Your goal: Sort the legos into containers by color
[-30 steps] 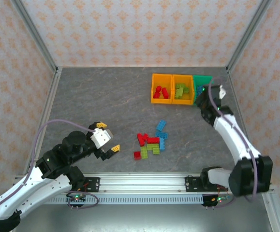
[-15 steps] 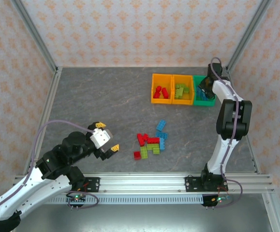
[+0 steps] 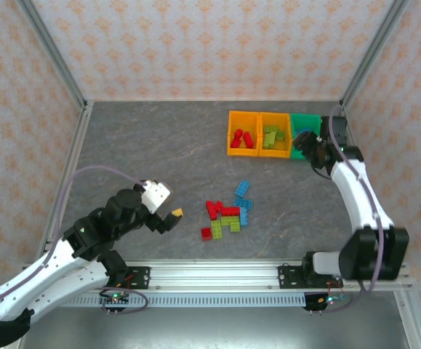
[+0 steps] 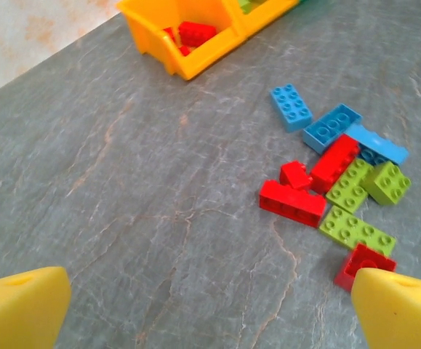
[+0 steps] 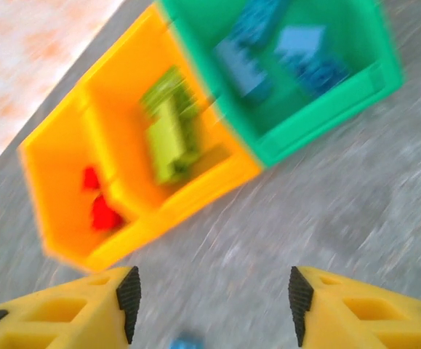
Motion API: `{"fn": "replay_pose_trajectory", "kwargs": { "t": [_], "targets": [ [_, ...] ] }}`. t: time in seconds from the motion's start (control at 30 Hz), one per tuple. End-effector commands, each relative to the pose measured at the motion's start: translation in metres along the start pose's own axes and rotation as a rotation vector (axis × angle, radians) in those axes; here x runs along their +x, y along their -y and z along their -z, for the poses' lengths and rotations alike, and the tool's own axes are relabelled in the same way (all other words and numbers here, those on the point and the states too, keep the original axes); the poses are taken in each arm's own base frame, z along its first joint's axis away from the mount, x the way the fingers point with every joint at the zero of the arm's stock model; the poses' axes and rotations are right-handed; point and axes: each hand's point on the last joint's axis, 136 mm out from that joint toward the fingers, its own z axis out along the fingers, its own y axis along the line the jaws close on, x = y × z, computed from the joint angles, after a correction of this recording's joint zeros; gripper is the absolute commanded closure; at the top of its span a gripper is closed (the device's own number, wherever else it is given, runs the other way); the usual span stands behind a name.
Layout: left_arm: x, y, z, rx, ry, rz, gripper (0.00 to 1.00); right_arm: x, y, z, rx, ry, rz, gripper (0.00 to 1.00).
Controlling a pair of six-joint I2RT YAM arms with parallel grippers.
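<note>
Small studded plastic legos (image 4: 292, 202) lie heaped midway on the grey counter (image 3: 159, 145), four red, three lime green and at least three blue. They are well apart from three open plastic bins (image 3: 243, 153) in a row at the far right: two orange holding red and green bricks, one green holding blue. The left pincer (image 4: 210, 313) hangs splayed and empty beside the heap; the right pincer (image 5: 210, 305) hovers by the bins, jaws apart, nothing between.
</note>
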Motion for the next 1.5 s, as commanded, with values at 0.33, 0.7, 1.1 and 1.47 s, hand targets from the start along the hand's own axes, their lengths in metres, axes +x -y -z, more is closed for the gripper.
{"fn": "replay_pose_trajectory", "kwargs": {
  "t": [0.33, 0.7, 1.1, 1.47],
  "targets": [
    [0.015, -0.005, -0.088, -0.285, -0.271, 1.011, 0.08, 0.212, -0.026, 0.066, -0.214, -0.515, 0.303, 0.31],
    [0.051, 0.069, -0.178, -0.219, -0.500, 1.084, 0.17, 0.223, -0.004, 0.049, -0.104, -0.513, 0.339, 0.30],
    [0.090, 0.066, -0.186, -0.312, -0.553, 1.091, 0.57, 0.223, 0.002, 0.047, -0.080, -0.508, 0.340, 0.30],
    [0.104, 0.054, -0.163, -0.343, -0.530, 1.112, 0.67, 0.222, 0.001, 0.047, -0.079, -0.498, 0.324, 0.30]
  ]
}}
